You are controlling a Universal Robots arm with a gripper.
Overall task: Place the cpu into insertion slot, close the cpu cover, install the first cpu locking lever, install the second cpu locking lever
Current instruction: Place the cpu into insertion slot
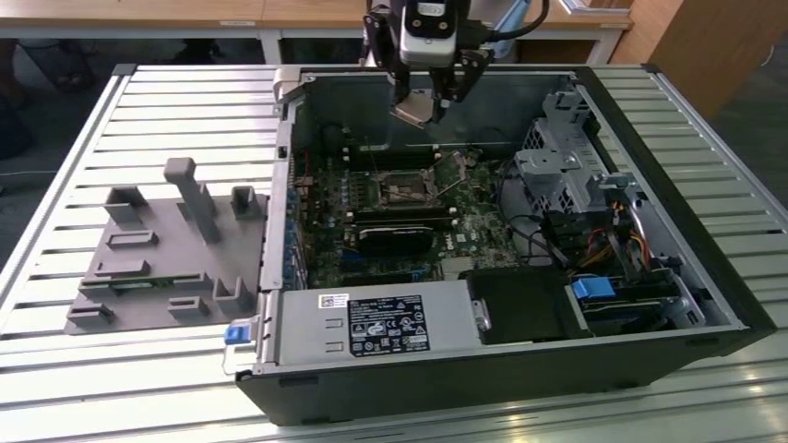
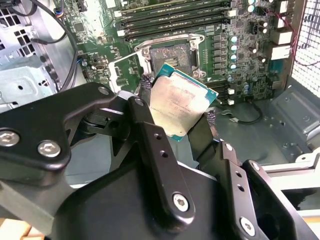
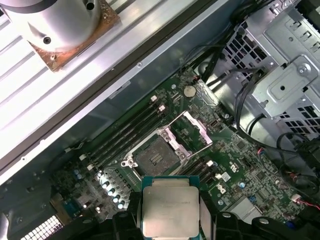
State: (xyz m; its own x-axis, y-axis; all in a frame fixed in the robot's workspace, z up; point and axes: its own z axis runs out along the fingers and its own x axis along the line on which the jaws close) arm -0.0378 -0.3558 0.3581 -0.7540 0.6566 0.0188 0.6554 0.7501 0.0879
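Observation:
My gripper (image 1: 425, 100) hangs over the back of the open computer case, shut on the cpu (image 1: 415, 112), which it holds by two opposite edges. In both wrist views the cpu (image 2: 177, 107) (image 3: 167, 205) shows its pale metal top between the black fingers (image 2: 150, 132), tilted and well above the board. The insertion slot (image 3: 152, 156) (image 2: 171, 56) (image 1: 404, 187) lies bare on the green board with its dark pin field exposed. Beside it, the cpu cover (image 3: 192, 131) stands swung open as a silvery frame.
Long memory slots (image 3: 127, 135) run beside the socket. A black memory module (image 1: 394, 238) sits in front of it, and a power supply (image 1: 369, 323) at the case front. A metal drive cage (image 1: 555, 175) and cables fill the exterior view's right. A grey fixture (image 1: 173, 249) rests on the slatted table.

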